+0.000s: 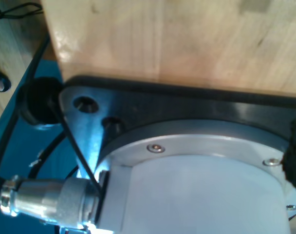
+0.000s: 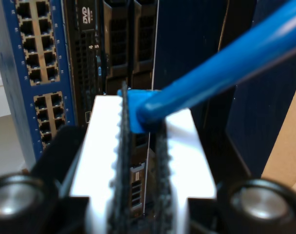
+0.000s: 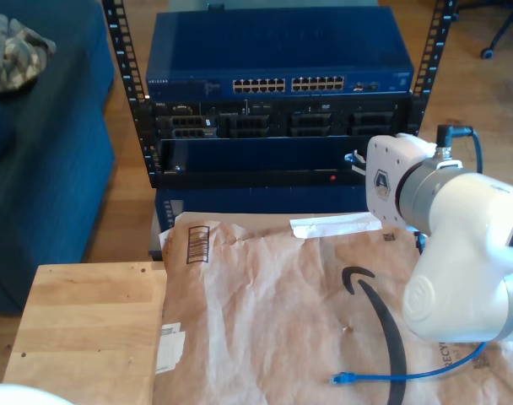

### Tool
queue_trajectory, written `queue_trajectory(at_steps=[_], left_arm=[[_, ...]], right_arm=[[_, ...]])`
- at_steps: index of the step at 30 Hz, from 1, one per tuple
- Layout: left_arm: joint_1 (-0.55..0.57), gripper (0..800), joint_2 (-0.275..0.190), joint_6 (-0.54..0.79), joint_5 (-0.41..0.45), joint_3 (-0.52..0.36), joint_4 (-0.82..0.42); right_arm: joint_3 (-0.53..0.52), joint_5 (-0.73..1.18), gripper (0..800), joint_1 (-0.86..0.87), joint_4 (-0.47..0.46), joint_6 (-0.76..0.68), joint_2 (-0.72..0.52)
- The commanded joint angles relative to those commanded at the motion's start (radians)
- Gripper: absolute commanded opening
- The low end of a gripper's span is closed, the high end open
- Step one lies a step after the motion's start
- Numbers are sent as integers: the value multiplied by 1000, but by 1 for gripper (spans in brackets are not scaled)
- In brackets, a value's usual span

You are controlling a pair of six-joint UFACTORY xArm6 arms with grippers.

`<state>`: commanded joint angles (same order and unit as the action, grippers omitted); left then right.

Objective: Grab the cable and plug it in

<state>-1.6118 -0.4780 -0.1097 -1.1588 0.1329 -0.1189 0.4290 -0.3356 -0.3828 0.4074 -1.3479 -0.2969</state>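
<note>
Brown wrapping paper (image 3: 273, 321) is covering the work surface, with the cable (image 3: 400, 376) lying on it. A wooden board (image 3: 88, 325) is sitting at the exterior view's left.

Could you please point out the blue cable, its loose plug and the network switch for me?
blue cable (image 2: 221, 73), second wrist view, mid-length.
loose plug (image 3: 342, 380), exterior view, plug body.
network switch (image 3: 197, 51), exterior view, top panel.

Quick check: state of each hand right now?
My first hand: cannot be told.
My second hand: closed on the cable, gripping just behind its plug end.
</note>
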Motion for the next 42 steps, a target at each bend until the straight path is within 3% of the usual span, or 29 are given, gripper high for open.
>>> queue_trajectory(at_steps=[14, 28, 37, 42], left_arm=[[0, 800, 0, 0, 0, 0, 0], [0, 800, 0, 0, 0, 0, 0], [0, 800, 0, 0, 0, 0, 0], [0, 800, 0, 0, 0, 0, 0]], right_arm=[[31, 101, 0, 2, -5, -2, -26], [44, 97, 0, -8, -8, 3, -25], [6, 66, 0, -41, -61, 8, -21], [34, 43, 0, -37, -72, 11, 9]])
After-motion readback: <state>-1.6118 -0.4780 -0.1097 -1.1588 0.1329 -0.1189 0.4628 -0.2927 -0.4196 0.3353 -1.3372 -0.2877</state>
